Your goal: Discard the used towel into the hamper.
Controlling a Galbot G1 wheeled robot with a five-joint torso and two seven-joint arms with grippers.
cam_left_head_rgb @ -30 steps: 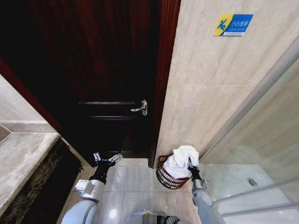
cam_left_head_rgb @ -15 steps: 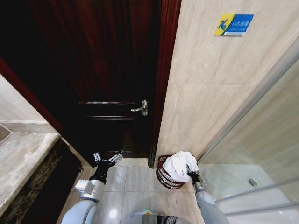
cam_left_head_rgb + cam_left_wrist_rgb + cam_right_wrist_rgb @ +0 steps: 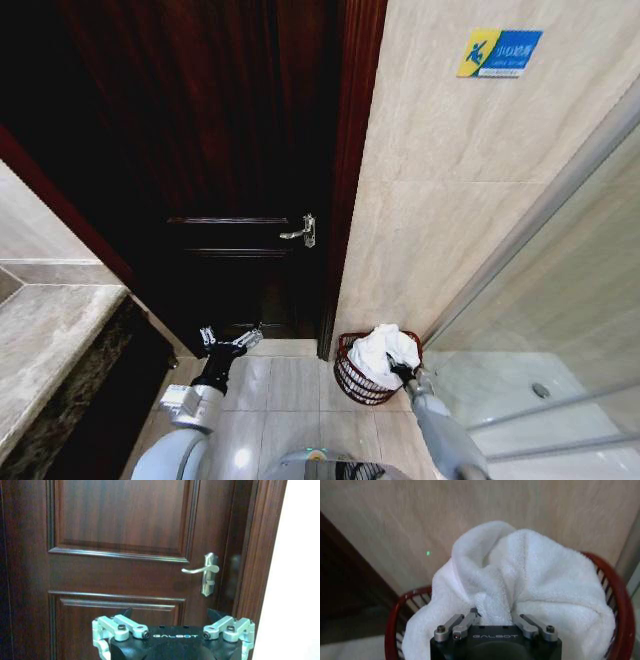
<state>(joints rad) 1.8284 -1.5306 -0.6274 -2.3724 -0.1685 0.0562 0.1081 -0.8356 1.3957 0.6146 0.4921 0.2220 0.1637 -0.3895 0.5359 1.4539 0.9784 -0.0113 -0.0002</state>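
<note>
Item: used towel point(image 3: 520, 577). White terry, bunched and folded on itself; it sat heaped inside the hamper point(image 3: 612, 592), its upper folds standing above the rim. A pinch of cloth rose directly between the fingers of the right gripper point(image 3: 492, 620), the bulk of it lying just beyond and to either side of the fingertips.

Item: hamper point(image 3: 350, 375). Round, dark red wire, on the floor tiles in the corner where the tiled wall point(image 3: 450, 200) met the door frame. Its rim curved round both sides of the right gripper's fingers, near them.

Item: right gripper point(image 3: 402, 372). Lowered at the hamper's mouth, fingers closed in on the fold of towel between them, clamped on the cloth.

Item: left gripper point(image 3: 172, 630). Held out over the floor, well apart from the hamper, fingers spread wide with nothing between them; the dark wooden door point(image 3: 120, 536) and its lever handle point(image 3: 205, 572) stood straight ahead of the fingertips.

Step in hand, as judged: the deposit itself, with the towel already down in the hamper but not let go.

Next move, as judged: it called for parting the right fingers to free the fold, then lifting straight up without the cloth snagging on a fingertip.
</note>
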